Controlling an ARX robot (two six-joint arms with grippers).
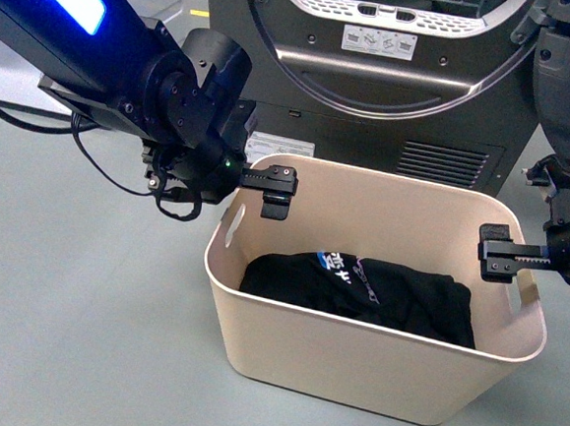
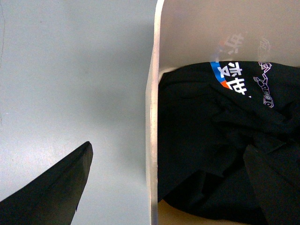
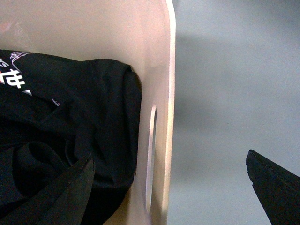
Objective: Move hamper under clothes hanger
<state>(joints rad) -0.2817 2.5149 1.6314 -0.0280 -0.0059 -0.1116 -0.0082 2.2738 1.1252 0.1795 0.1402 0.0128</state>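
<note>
Dryer [image 1: 376,62] at back; on grey floor [image 1: 80,305] before it we see hamper [image 1: 352,366], black garment [image 1: 378,289] inside. Left gripper [image 1: 275,191] and right gripper [image 1: 499,252] both splayed, each straddling an opposite hamper wall, gripping nothing.

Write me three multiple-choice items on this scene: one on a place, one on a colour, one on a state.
1. Where does the black garment lie?
A) inside the hamper
B) on the floor
C) draped over an arm

2. What colour is the hamper?
A) blue
B) beige
C) red

3. How do the fingers of the left gripper stand?
A) shut on the garment
B) shut on the rim
C) open, astride the hamper wall

Answers:
1 A, it is bunched at the hamper's bottom.
2 B, its walls are pale beige.
3 C, the left wrist view shows one finger outside the wall and one inside.
</note>
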